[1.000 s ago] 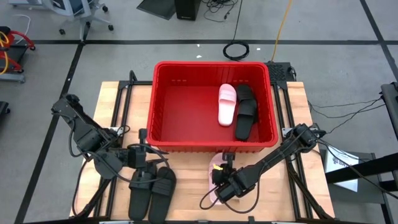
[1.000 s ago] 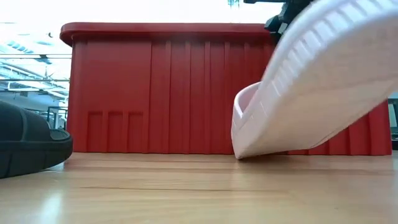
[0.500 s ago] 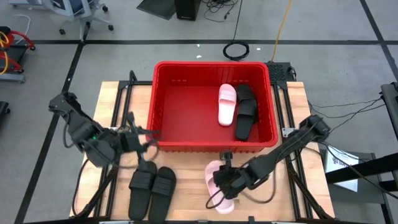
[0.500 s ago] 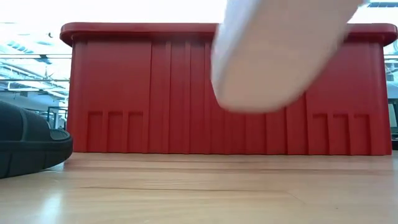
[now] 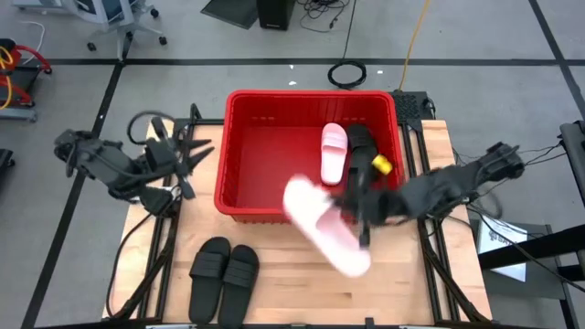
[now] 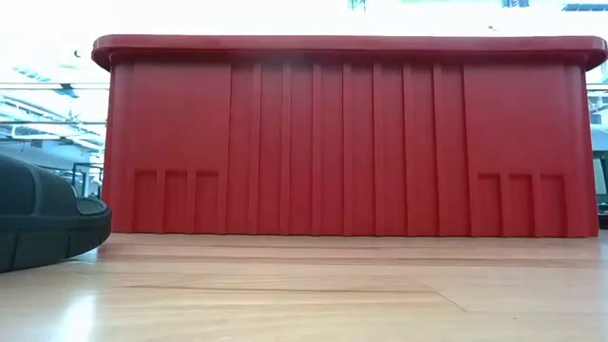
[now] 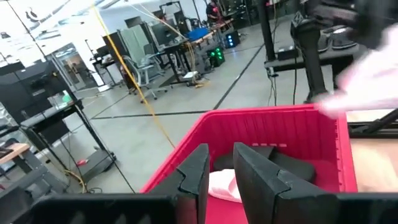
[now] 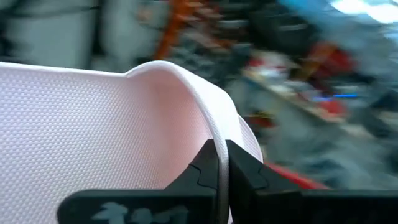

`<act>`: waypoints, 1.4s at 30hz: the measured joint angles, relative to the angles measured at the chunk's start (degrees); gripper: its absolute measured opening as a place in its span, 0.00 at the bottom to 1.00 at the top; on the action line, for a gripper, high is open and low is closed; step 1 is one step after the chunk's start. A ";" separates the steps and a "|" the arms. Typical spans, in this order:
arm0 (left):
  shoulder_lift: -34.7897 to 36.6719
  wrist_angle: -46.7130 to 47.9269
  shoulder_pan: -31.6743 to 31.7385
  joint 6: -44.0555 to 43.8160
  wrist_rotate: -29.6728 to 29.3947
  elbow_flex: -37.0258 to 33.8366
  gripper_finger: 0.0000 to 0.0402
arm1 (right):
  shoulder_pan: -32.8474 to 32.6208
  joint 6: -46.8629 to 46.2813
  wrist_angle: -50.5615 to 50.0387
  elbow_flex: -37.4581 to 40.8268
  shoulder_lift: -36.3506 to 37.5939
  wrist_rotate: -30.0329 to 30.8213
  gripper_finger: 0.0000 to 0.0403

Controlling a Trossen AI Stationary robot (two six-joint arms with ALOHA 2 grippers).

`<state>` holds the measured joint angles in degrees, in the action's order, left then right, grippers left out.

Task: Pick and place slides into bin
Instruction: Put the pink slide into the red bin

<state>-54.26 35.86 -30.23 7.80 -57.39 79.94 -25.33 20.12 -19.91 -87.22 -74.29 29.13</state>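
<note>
Pink slide (image 5: 324, 228) hangs tilted over the bin's (image 5: 239, 212) front rim, clamped in the right claw (image 5: 358, 208); left claw (image 5: 187, 153), fingers slightly apart, hovers left of the bin.

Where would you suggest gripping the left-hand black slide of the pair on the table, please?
Probably the wide strap of the left black slide. It lies sole down beside its twin, so the strap arches above the footbed and offers an edge to pinch. Come from straight above on its outer, left side, since the twin crowds the other side. The left gripper, by the bin, is nearer.
</note>
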 joint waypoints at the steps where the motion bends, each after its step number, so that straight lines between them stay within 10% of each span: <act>1: 0.58 0.02 0.48 0.32 0.60 0.00 0.20 | 0.64 2.06 0.13 -0.02 1.10 3.36 0.00; 6: 1.62 0.34 2.63 3.05 1.38 0.00 0.20 | 5.32 11.14 -1.06 -0.02 3.98 27.42 0.00; 9: 1.55 -0.24 4.82 5.86 1.38 0.00 0.20 | 10.88 12.16 -4.97 -0.04 4.51 30.78 0.00; 15: 1.72 -3.99 12.75 9.87 8.89 0.00 0.20 | 24.67 6.49 -15.03 3.08 3.18 18.42 0.00; 27: 2.20 -4.79 41.32 8.94 35.89 -2.57 0.20 | 34.47 9.43 -1.43 20.88 4.19 3.25 0.00; 42: 2.17 -15.23 58.69 5.08 54.00 -15.47 0.20 | 37.83 10.68 10.43 36.23 4.22 0.60 0.00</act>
<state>-52.10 20.63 28.46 12.88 -3.39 64.47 12.49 30.80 -9.48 -50.99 -70.06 29.73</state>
